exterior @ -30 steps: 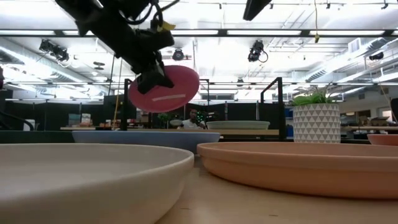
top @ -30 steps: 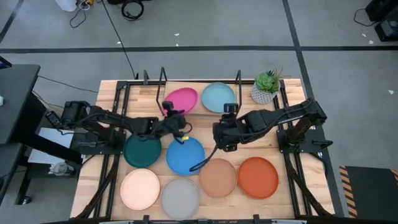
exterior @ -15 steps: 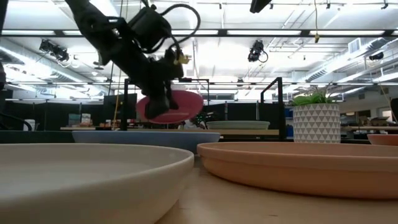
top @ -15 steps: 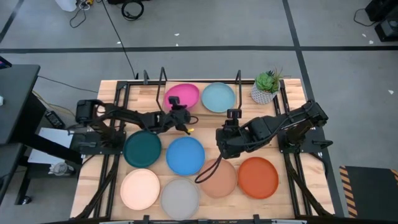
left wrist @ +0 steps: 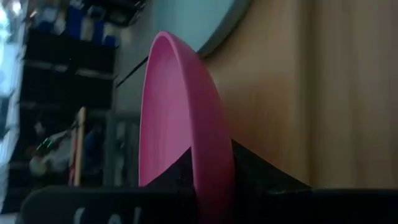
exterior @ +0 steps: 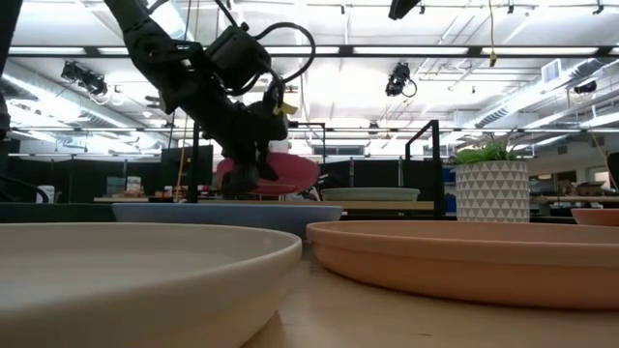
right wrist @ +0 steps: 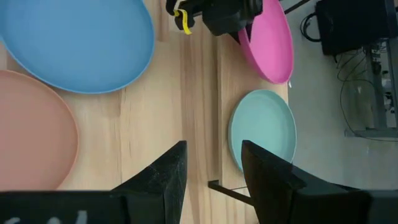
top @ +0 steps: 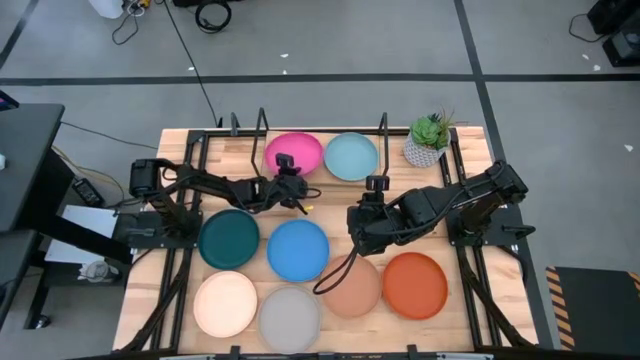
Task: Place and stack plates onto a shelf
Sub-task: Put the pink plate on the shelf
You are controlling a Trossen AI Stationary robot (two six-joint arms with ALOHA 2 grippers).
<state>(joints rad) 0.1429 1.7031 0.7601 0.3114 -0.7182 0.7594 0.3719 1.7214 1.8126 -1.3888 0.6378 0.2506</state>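
The left gripper (top: 287, 170) reaches across to the low black metal rack with a light wooden base board (top: 365, 183) at the table's far edge, its jaws pinching the near rim of the round magenta plate (top: 296, 152). In the left wrist view both dark fingers (left wrist: 252, 171) press against that rim, one on each face. The plate sits over the rack's board, just beside the round light blue plate (top: 351, 156) already resting there. Whether the magenta plate touches the board cannot be told: in the low view it appears slightly tilted, its underside hidden behind the rim of the blue plate (exterior: 203, 215) in the foreground.

The right gripper (top: 362, 232) hangs over bare wood between the round light blue plate (top: 298, 249) and the round peach plate (top: 351, 284). Its jaws are spread with nothing between them (clearest in the right wrist view, where the table shows through the gap).

The remaining plates lie flat on the table, near the front:
- dark teal plate (top: 229, 238), beside the blue one;
- cream plate (top: 225, 303);
- grey plate (top: 290, 318);
- orange-red plate (top: 415, 284).

A small potted green plant in a white patterned pot (top: 427, 141) stands at the rack's right end. The left arm's wrist covers part of the magenta plate's near rim from above.
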